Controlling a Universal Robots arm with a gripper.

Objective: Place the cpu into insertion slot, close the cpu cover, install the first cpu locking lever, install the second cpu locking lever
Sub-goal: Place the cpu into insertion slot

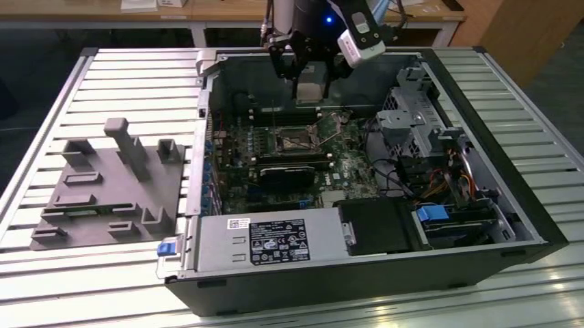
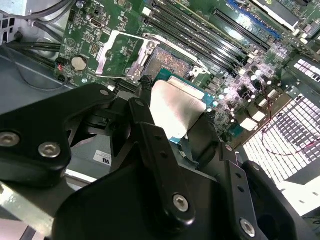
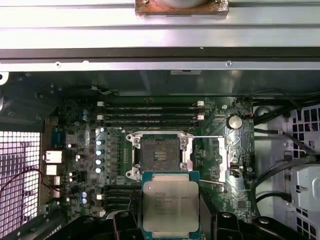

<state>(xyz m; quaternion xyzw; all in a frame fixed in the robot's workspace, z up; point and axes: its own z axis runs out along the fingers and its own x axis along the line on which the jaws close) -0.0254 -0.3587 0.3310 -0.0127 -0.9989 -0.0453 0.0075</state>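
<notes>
Your tool (image 1: pixel 308 80) was clenched on the cpu (image 3: pixel 170 200), one black finger (image 3: pixel 125 226) on either edge; you held it in the air above the motherboard (image 3: pixel 75 165), not yet seated. In the first wrist view the chip hung flat with its metal top towards the camera, just beside the insertion slot (image 3: pixel 159 152); the slot lay bare, its dark centre uncovered. The cpu cover (image 3: pixel 222 157) stood swung open to one side of the slot, and in the second wrist view it showed as a silvery frame (image 2: pixel 120 52) tipped up off the board.

The open computer case (image 1: pixel 365 280) lay on its side on a surface (image 1: pixel 128 82) of pale metal slats; the slats ran across the exterior view and caught a bright glare near the front edge. A grey moulded fixture (image 1: pixel 109 184) sat on the slats at the exterior view's left, just beside the case. Behind the surface stood a light wooden table (image 1: pixel 228 14); a wooden panel (image 1: pixel 520 34) rose at the exterior view's right.
</notes>
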